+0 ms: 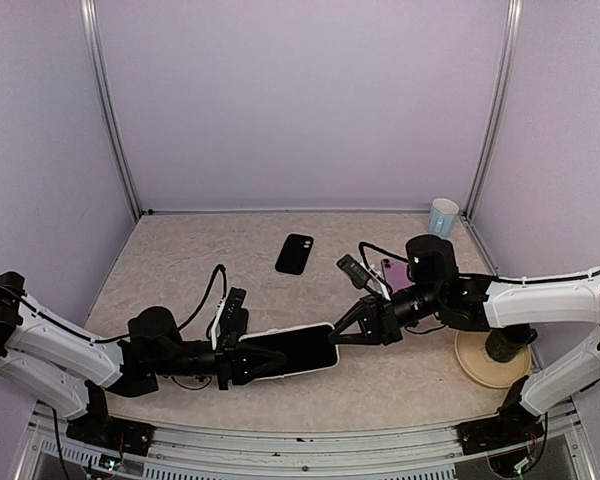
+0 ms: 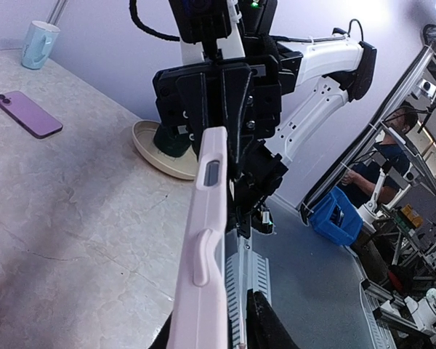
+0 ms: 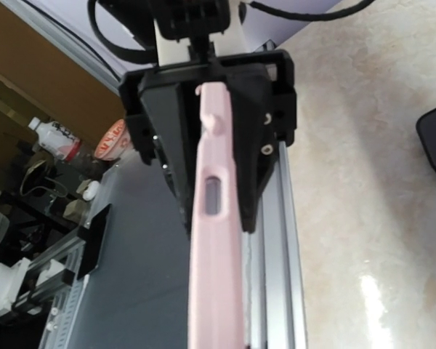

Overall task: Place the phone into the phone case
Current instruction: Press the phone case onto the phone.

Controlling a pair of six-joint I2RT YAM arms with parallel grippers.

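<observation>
The case is held level, the left gripper clamped on one end and the right gripper pinching the other (edge-on to both wrist cameras). The phone lies in the case, screen up.

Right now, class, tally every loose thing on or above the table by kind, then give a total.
pink phone case: 1
phone in the pink case: 1
purple phone: 1
black phone or case: 1
light blue mug: 1
tan dish: 1
dark object on the dish: 1
Total: 7
</observation>
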